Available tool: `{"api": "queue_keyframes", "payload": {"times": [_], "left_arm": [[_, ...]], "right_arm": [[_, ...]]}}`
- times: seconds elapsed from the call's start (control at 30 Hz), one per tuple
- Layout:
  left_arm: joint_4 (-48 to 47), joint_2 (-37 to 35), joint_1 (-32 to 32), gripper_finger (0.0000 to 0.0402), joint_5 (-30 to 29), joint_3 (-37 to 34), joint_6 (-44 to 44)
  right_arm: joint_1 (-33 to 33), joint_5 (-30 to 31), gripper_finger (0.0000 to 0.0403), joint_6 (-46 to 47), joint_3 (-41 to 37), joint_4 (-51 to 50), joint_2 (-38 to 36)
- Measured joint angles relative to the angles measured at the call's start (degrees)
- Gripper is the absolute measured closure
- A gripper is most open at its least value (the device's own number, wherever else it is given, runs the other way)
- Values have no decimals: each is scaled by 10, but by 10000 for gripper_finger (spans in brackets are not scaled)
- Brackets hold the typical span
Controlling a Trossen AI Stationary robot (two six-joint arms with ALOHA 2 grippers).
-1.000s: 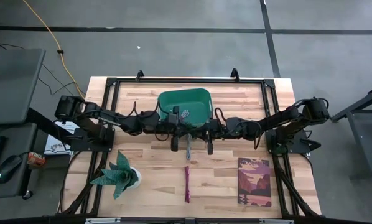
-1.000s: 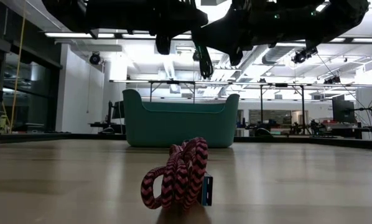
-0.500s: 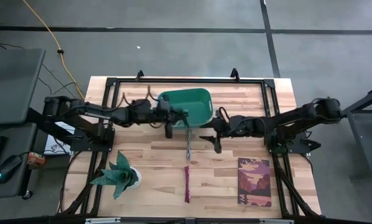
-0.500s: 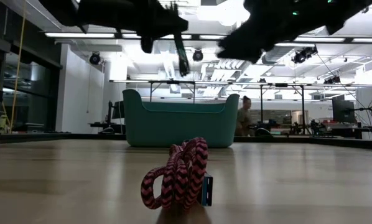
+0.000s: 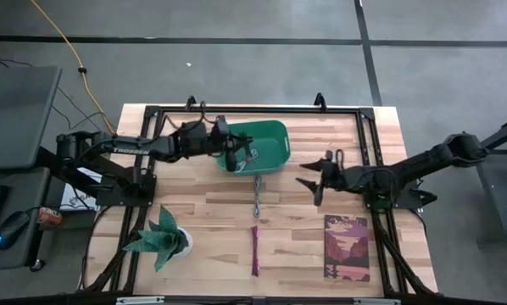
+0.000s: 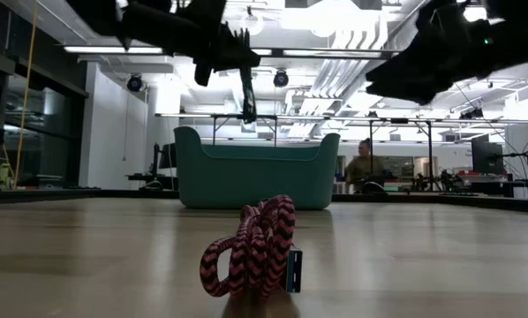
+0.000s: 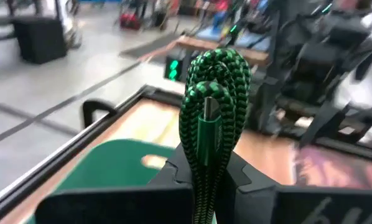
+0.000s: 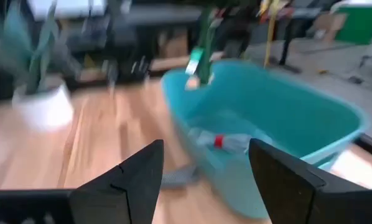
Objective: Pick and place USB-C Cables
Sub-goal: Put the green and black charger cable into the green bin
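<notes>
My left gripper [image 5: 234,158] is shut on a green braided cable bundle [image 7: 214,93] and hangs over the left part of the green bin [image 5: 270,135]. A white cable with a red band [image 8: 220,142] lies inside the bin. A grey cable [image 5: 258,196] lies on the table just in front of the bin. A dark maroon cable [image 6: 255,247] lies nearer the front edge. My right gripper [image 5: 314,180] stands open to the right of the bin, with nothing between its fingers. My left gripper pinches the green bundle's lower part [image 7: 204,180] between its two fingers. The looped end and a connector stick out past the fingertips. In the low view the bundle [image 6: 246,88] hangs down below the gripper, lifted clear above the bin's rim.
A potted plant [image 5: 162,237] stands at the front left and a book [image 5: 347,247] lies at the front right. A black frame rail [image 5: 253,108] runs round the table. A person [image 6: 363,163] shows in the room behind the table.
My left gripper has carried the green cable from the table's middle toward the far left, over the bin. My right gripper has opened and drawn back toward the table's right edge.
</notes>
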Motion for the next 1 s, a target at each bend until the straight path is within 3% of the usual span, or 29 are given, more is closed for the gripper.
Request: {"api": "queue_keyframes", "payload": {"times": [0.17, 0.47, 1.0], "left_arm": [[-186, 17, 11, 401, -9, 113, 27], [-478, 132, 12, 401, -54, 287, 48], [-476, 342, 28, 401, -54, 361, 57]], "right_arm": [[0, 9, 176, -19, -43, 102, -47], [0, 6, 176, -26, -31, 118, -78], [0, 5, 176, -15, -31, 101, -76]]}}
